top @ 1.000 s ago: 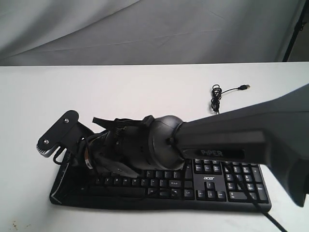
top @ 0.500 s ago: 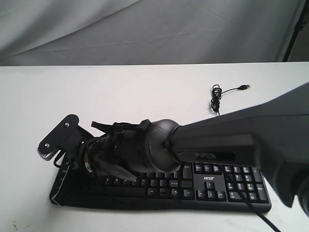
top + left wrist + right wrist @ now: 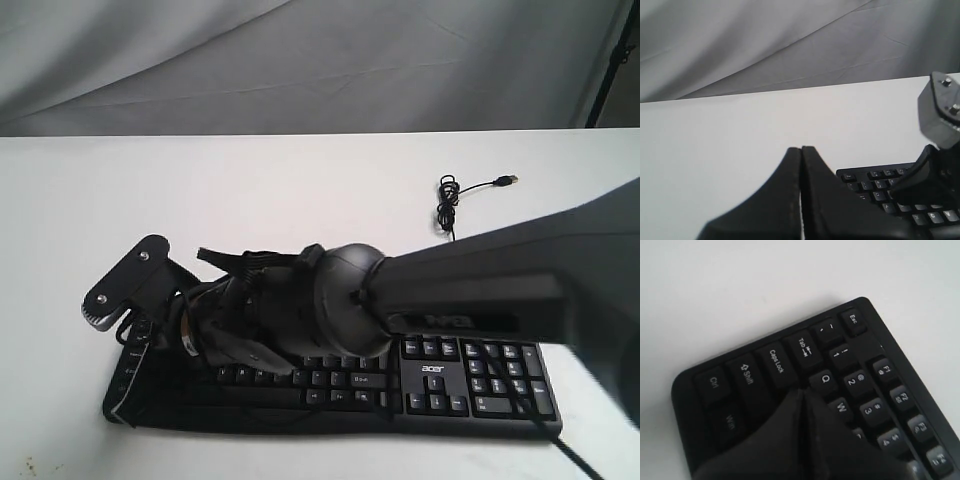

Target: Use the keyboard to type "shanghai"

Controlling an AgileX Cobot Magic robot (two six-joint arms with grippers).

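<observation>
The black keyboard [image 3: 470,385] lies along the near edge of the white table; its acer logo and number pad show at the right. My right arm [image 3: 340,300] reaches across from the right and hides the keyboard's left half. In the right wrist view my right gripper [image 3: 802,391] is shut, its tip down among the keys [image 3: 775,365] between Caps Lock and Q, hiding the key beneath. My left gripper [image 3: 801,148] is shut on nothing and hangs over bare table, beside the keyboard's Esc corner [image 3: 875,181].
The thin USB cable [image 3: 447,200] coils on the table [image 3: 300,190] behind the keyboard, its plug [image 3: 508,181] lying to the right. A grey cloth backdrop [image 3: 300,60] hangs beyond the far edge. The right wrist's camera mount [image 3: 940,110] shows in the left wrist view.
The right arm's wrist has barely moved. The keyboard and cable have not moved.
</observation>
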